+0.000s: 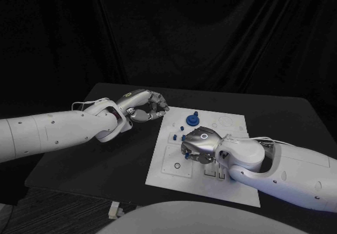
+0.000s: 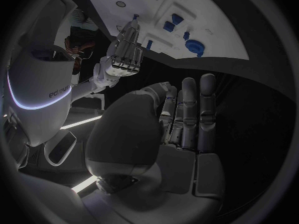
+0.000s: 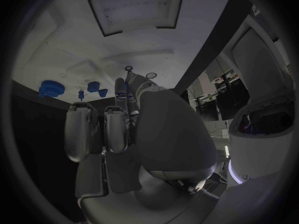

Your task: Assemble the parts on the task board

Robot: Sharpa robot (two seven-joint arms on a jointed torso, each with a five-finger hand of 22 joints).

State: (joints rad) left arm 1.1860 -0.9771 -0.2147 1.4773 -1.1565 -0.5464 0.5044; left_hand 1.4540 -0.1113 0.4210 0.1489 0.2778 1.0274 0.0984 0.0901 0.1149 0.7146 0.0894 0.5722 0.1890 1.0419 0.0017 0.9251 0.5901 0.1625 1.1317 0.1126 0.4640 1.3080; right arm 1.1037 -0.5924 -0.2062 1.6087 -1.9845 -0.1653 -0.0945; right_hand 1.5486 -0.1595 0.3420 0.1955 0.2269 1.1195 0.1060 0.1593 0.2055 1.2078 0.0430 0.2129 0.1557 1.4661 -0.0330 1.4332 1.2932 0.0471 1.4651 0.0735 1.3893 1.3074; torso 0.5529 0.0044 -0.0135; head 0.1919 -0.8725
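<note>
right hand grips a blue part over task board.

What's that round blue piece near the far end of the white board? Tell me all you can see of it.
The round blue piece looks like plastic: a flat disc with a scalloped, gear-like rim and a low, wide round hub raised in its middle. It sits upright on the white task board, near the far edge, a few smaller blue parts close by. Neither robot hand touches it.
</note>
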